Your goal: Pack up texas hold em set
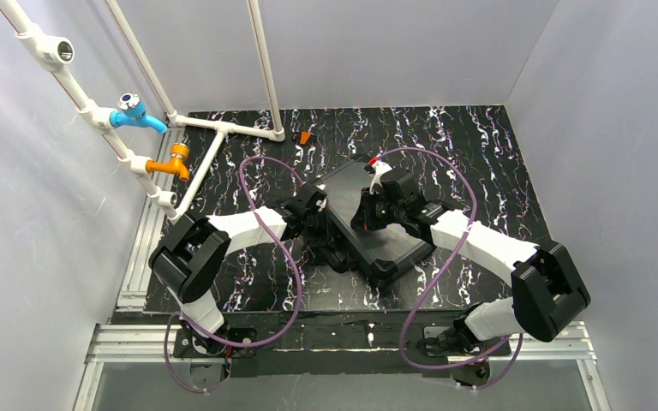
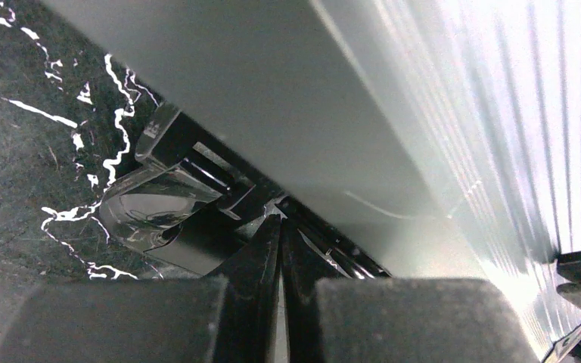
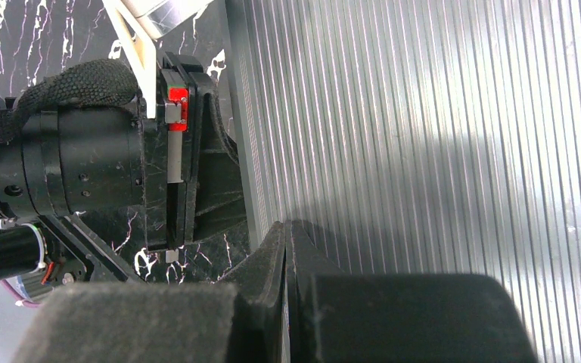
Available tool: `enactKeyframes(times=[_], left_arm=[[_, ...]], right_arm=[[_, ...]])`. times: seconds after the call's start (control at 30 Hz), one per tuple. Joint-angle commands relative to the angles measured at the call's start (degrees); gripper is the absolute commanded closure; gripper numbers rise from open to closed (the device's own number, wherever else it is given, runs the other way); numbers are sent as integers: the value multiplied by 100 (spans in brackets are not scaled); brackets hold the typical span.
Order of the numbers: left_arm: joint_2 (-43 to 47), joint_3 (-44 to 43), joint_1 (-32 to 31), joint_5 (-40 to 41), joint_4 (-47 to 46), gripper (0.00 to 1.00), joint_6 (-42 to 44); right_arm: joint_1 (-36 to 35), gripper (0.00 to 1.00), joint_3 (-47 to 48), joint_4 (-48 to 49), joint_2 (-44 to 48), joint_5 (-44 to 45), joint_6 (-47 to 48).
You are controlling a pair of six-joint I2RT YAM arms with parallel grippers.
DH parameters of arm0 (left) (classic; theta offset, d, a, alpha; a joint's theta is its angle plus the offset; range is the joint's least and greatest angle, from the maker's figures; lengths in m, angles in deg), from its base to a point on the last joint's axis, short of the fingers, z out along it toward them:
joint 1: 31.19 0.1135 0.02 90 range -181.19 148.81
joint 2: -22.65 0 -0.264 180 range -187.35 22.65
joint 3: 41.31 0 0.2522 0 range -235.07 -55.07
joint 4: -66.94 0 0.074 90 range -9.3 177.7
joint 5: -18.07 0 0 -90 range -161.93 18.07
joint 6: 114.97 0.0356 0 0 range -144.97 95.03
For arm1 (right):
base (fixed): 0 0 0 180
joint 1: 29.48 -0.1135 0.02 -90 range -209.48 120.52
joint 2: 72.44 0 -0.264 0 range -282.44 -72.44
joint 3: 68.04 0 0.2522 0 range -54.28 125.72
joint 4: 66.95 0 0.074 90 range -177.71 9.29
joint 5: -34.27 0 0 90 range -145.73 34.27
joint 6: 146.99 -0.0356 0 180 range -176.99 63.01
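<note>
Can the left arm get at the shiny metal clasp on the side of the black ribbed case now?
Probably yes: the shut left gripper sits just beside the shiny metal clasp of the black ribbed case, nothing between them.

Briefcase (image 3: 424,151): the lid is showing as finely ribbed, metal-look sheet in satin grey, catching a bright sheen. Its corner fitting (image 2: 155,208) is reading as glossy black, plastic or metal, hard to tell which.
Table (image 1: 480,145): the top is presenting a smooth black marble-look finish with white veining, lightly glossy.
Left end effector (image 2: 281,227) and right end effector (image 3: 286,231): the fingers are appearing as matt black plastic.
Strap (image 3: 83,79): is showing coarse black woven cloth.
Pipes (image 1: 223,127): are gleaming as smooth white plastic.
Rails (image 1: 137,257): are looking like bare brushed metal.
Cables (image 1: 287,257): are showing smooth purple sheathing.
</note>
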Motion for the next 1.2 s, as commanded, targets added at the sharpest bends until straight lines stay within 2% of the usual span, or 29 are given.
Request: enactKeyframes(times=[0.0,0.37,0.8,1.03,1.17], left_arm=[[-464,135,-111,530,123,100,-68],[-138,276,-116,717,201,100,31],[1323,532,-115,1401,897,100,442],[2227,626,-115,1766,1323,86,747],[2690,628,-108,1911,1552,75,928]], right_arm=[[10,99,-504,-1501,-480,457,341],[12,99,-410,-1611,-413,513,384],[12,99,90,-1949,-253,678,450],[9,98,490,-2095,-172,695,514],[14,97,763,-2162,-116,671,564]])
